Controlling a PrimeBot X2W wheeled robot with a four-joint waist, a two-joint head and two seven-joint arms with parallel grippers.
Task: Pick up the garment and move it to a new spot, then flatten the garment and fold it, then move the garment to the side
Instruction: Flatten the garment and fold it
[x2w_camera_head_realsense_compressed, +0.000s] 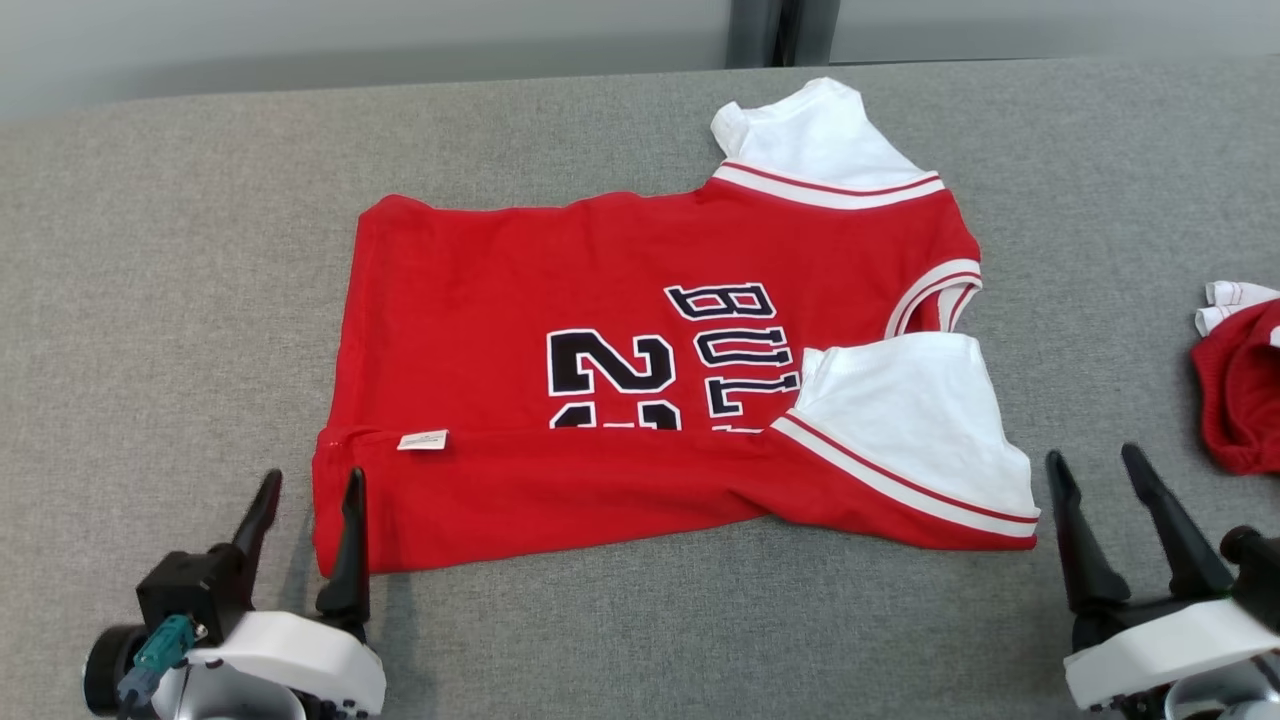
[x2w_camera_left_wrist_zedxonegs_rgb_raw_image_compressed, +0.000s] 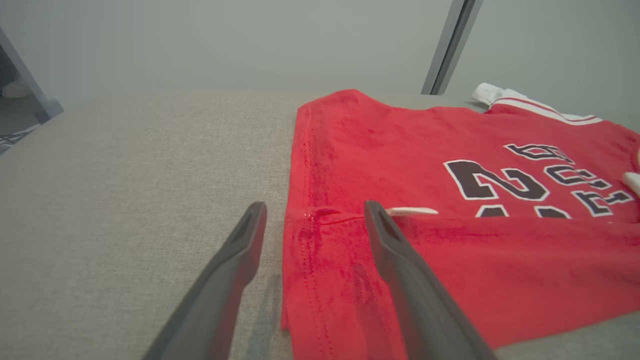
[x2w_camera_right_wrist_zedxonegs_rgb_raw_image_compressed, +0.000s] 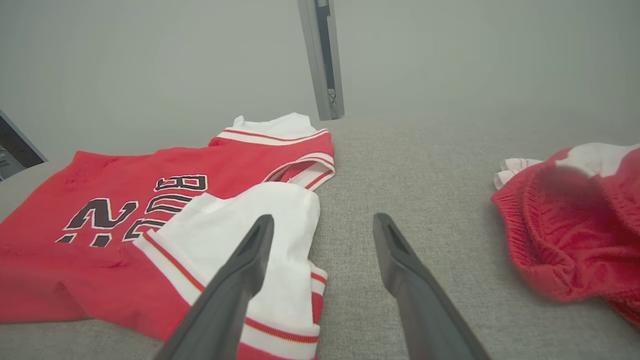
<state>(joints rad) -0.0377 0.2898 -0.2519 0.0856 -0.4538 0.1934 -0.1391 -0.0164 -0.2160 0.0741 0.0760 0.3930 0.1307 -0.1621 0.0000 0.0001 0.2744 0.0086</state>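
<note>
Across middle of grey table (x2w_camera_head_realsense_compressed: 150, 300): red jersey (x2w_camera_head_realsense_compressed: 640, 300), white sleeves. Lies flat, near long edge folded up over lower part of printed number (x2w_camera_head_realsense_compressed: 610, 365) (white label (x2w_camera_head_realsense_compressed: 423, 440) showing at fold).

At jersey's corner nearest table's near-left corner: left gripper (x2w_camera_head_realsense_compressed: 312, 477), fingers spread wide, holding nothing, one over hem, other over bare table.

Toward table's near-right corner, just beside near sleeve (x2w_camera_head_realsense_compressed: 910, 420): right gripper (x2w_camera_head_realsense_compressed: 1092, 455), fingers spread wide, holding nothing.

At right edge: second red garment (x2w_camera_head_realsense_compressed: 1240, 390), crumpled, apart from jersey.
</note>
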